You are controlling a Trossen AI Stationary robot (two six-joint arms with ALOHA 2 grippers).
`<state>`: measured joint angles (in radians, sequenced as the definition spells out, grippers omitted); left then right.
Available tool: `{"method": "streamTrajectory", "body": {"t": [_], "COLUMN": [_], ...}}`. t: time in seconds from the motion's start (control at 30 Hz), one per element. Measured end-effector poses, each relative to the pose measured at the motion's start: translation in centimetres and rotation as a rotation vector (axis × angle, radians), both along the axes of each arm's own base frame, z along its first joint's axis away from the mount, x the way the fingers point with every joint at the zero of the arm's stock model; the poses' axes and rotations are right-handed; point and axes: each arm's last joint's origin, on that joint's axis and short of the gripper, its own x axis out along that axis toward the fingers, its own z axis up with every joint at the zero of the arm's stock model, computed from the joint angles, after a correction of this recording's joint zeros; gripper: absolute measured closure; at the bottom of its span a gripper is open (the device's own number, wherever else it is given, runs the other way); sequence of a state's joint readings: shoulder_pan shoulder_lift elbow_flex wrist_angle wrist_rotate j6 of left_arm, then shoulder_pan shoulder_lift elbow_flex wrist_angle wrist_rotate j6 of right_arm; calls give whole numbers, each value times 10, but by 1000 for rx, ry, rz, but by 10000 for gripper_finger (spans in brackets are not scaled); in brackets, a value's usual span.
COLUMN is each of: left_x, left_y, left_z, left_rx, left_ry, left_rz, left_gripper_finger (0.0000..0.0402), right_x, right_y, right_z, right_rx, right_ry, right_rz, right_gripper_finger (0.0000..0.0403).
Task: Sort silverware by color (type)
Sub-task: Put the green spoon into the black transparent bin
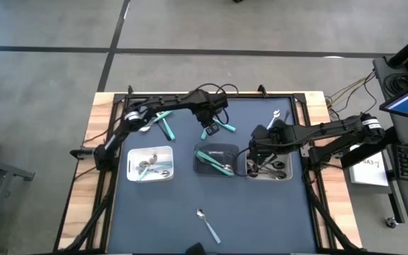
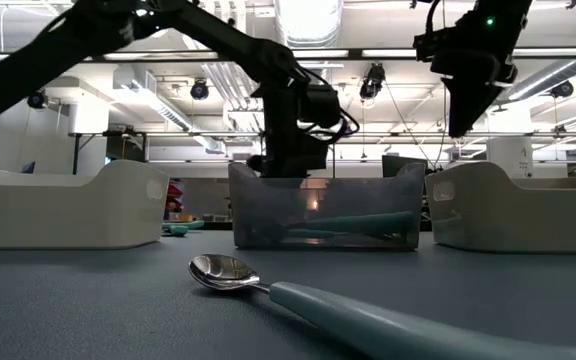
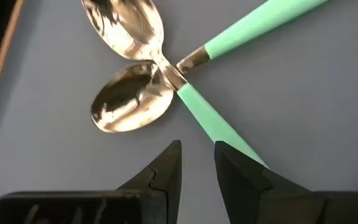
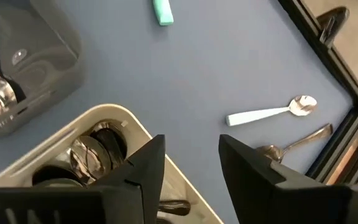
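Two teal-handled spoons [image 3: 185, 93] lie crossed on the blue mat, bowls side by side. My left gripper [image 3: 197, 146] hovers open just over them; one finger stands above the lower spoon's handle [image 3: 213, 121]. In the high view it is at the far middle [image 1: 209, 129]. My right gripper [image 4: 191, 140] is open above the right white tray [image 1: 283, 174], which holds dark spoons [image 4: 95, 149]. The middle grey tray [image 1: 218, 149] holds teal pieces, and the left white tray [image 1: 163, 150] holds pale- and teal-handled ones.
A teal-handled spoon [image 2: 230, 272] lies alone near the table's near edge [image 1: 207, 225]. Another teal pair [image 1: 166, 125] lies at the far left. A pale-handled spoon [image 4: 269, 113] and an all-silver spoon [image 4: 297, 142] lie by the far right rail [image 4: 328, 56].
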<state>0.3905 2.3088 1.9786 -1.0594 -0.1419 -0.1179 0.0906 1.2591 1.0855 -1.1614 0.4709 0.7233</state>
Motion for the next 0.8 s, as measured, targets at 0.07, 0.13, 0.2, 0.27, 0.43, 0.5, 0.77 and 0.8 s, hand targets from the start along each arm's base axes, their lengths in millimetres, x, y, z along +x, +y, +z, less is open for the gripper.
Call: {"method": "streamTrajectory", "body": {"t": [0.07,0.13,0.2,0.27,0.43,0.5,0.77,0.8], "left_x": [3,6,9,11,12,11,8,7], "left_y": [3,7,9,9,10,11,5,4], "left_z": [-2,-4,-2,2,7,8,6,5], "left_rx": [3,-3,-15,-12,36,41,-72,-82], "left_ry": [7,1,-16,-29,-34,-35,-18,-19], "left_rz": [-14,-12,-12,-6,87,101,77,67], "left_gripper_finger": [322,322,322,322,322,322,322,322], "right_x": [0,0,0,0,0,0,0,0], "right_y": [0,0,0,0,0,0,0,0], "right_z": [0,0,0,0,0,0,0,0], "right_rx": [4,9,14,18,18,19,19,19], "right_ry": [-11,-22,-32,-41,-42,-45,-46,-45], "right_rz": [-21,-42,-63,-82,-86,-91,-92,-92], "right_gripper_finger": [257,257,257,257,257,257,257,257]}}
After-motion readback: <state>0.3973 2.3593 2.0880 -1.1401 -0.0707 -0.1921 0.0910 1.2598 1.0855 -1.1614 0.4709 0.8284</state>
